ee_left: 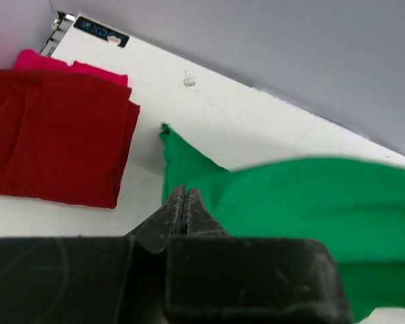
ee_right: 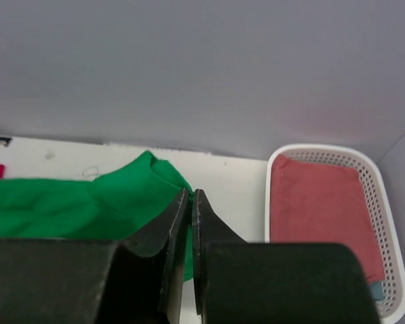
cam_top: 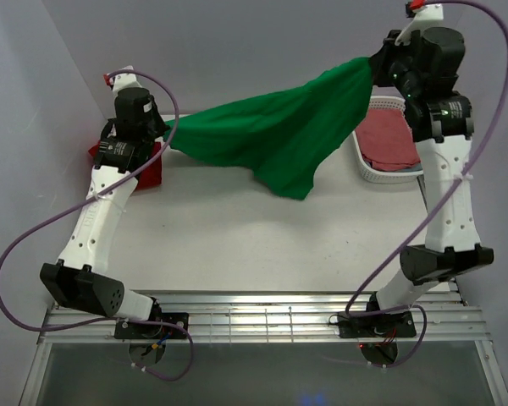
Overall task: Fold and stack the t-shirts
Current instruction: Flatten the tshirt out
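A bright green t-shirt (cam_top: 271, 135) hangs stretched above the table between my two grippers. My left gripper (cam_top: 162, 134) is shut on its left end, and in the left wrist view its shut jaws (ee_left: 182, 196) sit against the green t-shirt (ee_left: 310, 196). My right gripper (cam_top: 374, 69) holds the other end higher at the back right. The right wrist view shows that gripper (ee_right: 191, 196) shut with the green t-shirt (ee_right: 67, 202) pinched between its fingers. A deep red t-shirt (ee_left: 54, 142) lies folded on the table at the far left (cam_top: 148, 173), partly hidden by the left arm.
A white perforated basket (cam_top: 364, 173) stands at the right with a dusty red cloth (cam_top: 389, 139) folded inside; it also shows in the right wrist view (ee_right: 391, 202). A pink edge (ee_left: 74, 67) peeks from under the folded red t-shirt. Grey walls close off the back and both sides.
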